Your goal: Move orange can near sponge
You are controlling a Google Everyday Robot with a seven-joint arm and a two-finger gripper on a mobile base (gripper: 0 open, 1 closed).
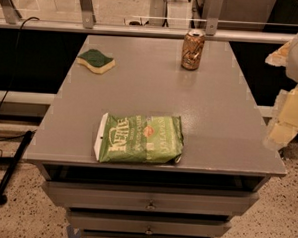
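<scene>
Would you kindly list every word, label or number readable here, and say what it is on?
"Kettle": large pale lettering on the flat green chip bag, running sideways.
Its smaller print: too blurred to read.
Coppery orange can: pale markings, unreadable.
Gripper, at the picture's right edge: no text visible.

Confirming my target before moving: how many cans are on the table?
1. The orange can stands upright at the far right of the table. None seems hidden. The gripper hangs beyond the right edge.

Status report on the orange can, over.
End effector at right, beside table. Orange can upright, back edge, apart from sponge. Chip bag up front, not between them.
</scene>
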